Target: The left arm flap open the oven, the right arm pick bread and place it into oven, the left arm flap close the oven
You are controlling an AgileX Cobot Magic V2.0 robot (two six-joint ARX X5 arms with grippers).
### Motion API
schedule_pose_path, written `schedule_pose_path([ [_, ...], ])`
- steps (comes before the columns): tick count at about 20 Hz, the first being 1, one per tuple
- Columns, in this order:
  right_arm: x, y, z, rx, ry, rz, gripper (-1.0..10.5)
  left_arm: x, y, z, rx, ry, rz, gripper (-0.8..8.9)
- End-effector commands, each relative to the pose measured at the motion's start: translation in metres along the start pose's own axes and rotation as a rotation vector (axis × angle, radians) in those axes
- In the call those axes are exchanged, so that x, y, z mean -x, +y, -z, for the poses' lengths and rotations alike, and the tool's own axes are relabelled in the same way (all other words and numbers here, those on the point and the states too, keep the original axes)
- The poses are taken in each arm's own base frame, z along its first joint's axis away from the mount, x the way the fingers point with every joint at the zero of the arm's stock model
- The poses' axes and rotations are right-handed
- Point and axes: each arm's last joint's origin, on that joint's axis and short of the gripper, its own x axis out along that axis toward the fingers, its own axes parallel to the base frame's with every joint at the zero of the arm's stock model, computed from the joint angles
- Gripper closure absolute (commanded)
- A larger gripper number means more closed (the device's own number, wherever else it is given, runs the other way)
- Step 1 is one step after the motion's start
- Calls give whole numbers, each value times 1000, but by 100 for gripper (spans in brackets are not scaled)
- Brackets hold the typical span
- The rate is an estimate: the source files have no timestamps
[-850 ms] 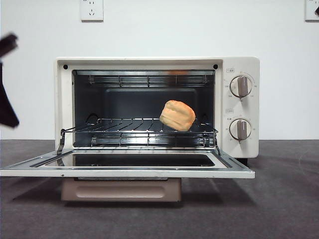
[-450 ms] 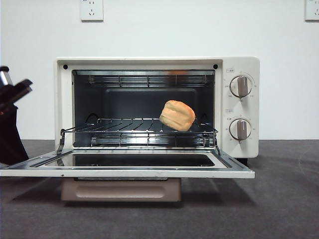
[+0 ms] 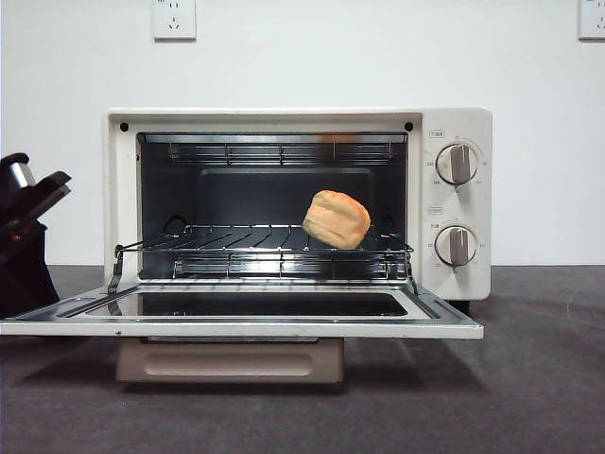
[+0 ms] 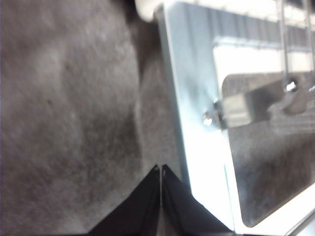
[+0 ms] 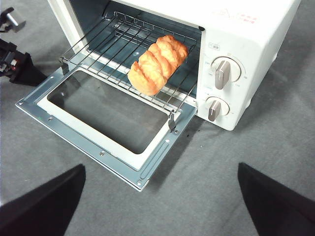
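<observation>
While bread [image 5: 157, 64] rests inside, oven [image 5: 256, 59] open

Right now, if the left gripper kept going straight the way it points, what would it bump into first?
Probably the grey tabletop: the left gripper, jaws together, points down at it just beside the open oven door. It might graze the door's edge; depth is hard to judge.

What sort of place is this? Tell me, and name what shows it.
Probably a lab or test bench, not a real kitchen: the oven sits on a grey felt-like tabletop before a bare white wall with power sockets, and a black robot left tool waits beside the open door.
</observation>
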Motion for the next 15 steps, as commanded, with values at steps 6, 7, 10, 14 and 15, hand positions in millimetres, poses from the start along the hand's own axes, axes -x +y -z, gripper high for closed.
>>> schedule_pose_path([
  [6,3,1,-5,-17,-22,-6,453,-4,1,-1,1,19,119,803],
  [7,3,1,-5,-17,-24,-7,453,-4,1,-1,4,14,140,802],
  [10,3,1,-5,-23,-29,-8,453,-1,3,-5,17,-11,187,803],
  [14,3,1,-5,-31,-29,-8,453,3,5,-10,29,-48,250,803],
  [15,3,1,-5,-31,-29,-8,453,4,5,-12,33,-59,264,803],
])
